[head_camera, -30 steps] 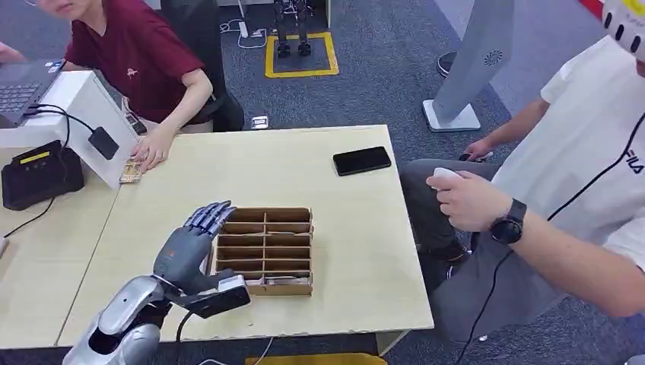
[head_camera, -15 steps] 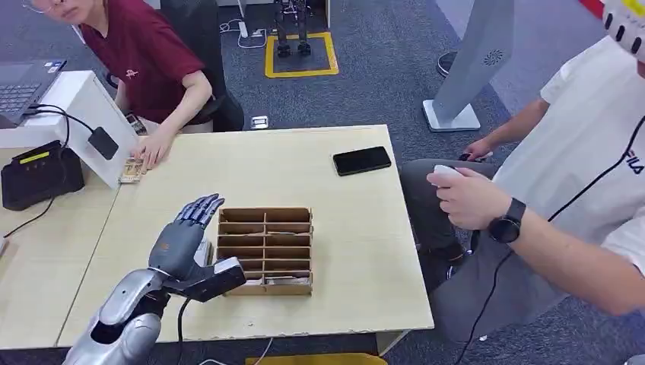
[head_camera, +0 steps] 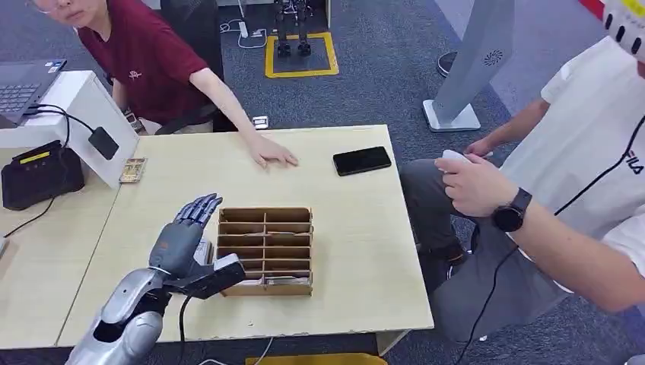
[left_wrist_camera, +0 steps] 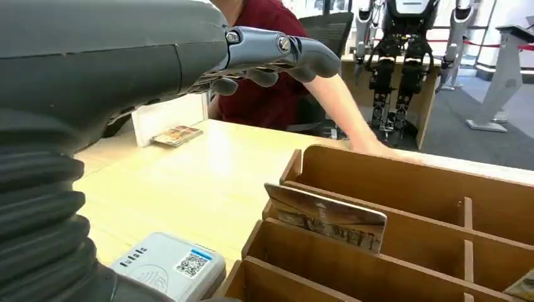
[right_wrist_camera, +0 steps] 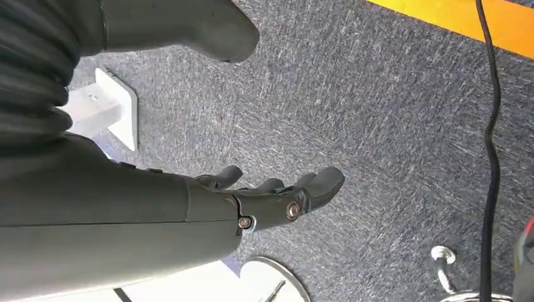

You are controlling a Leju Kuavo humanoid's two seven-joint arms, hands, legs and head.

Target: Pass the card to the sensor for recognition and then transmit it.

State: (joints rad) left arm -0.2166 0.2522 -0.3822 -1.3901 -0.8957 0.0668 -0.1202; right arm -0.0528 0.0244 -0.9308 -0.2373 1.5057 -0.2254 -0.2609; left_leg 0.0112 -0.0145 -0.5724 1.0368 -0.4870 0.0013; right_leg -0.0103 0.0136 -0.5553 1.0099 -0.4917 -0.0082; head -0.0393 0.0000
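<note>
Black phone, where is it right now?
In the head view the black phone lies flat near the table's far right edge, just right of a person's hand and beyond the cardboard organizer.

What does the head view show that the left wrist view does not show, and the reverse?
The head view alone has the black phone, the black device with a yellow strip, and a person in white holding a small white object. The left wrist view alone clearly shows the picture on a card standing in a slot and the QR code on the white sensor beside the box. Both show the left hand, holding nothing, the cardboard divider box, and the cards by the white stand.
</note>
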